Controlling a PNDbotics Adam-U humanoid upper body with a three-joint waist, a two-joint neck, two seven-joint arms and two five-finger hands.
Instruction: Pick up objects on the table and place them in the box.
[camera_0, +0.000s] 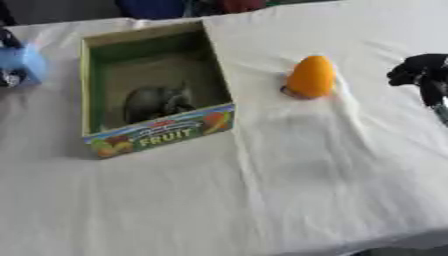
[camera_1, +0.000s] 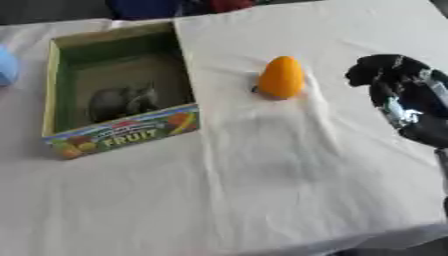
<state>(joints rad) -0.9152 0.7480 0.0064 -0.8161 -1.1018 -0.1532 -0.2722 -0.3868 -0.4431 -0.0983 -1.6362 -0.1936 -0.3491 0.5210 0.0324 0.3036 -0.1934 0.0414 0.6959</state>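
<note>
An open cardboard box (camera_0: 219, 75) printed FRUIT stands at the left of the table, with a grey lumpy object (camera_0: 156, 102) lying inside it. An orange pear-shaped object (camera_0: 311, 76) sits on the white cloth to the right of the box. My right hand (camera_1: 395, 82), black, hovers at the right edge, a short way right of the orange object and not touching it; its fingers are loosely bent and hold nothing. At the far left edge a pale blue object (camera_0: 24, 62) shows with dark parts of my left hand (camera_0: 9, 77) around it.
A white wrinkled cloth (camera_0: 289, 190) covers the table, with wide bare room in front of the box and the orange object. The table's front edge runs along the bottom right. Dark blue and red things lie beyond the far edge.
</note>
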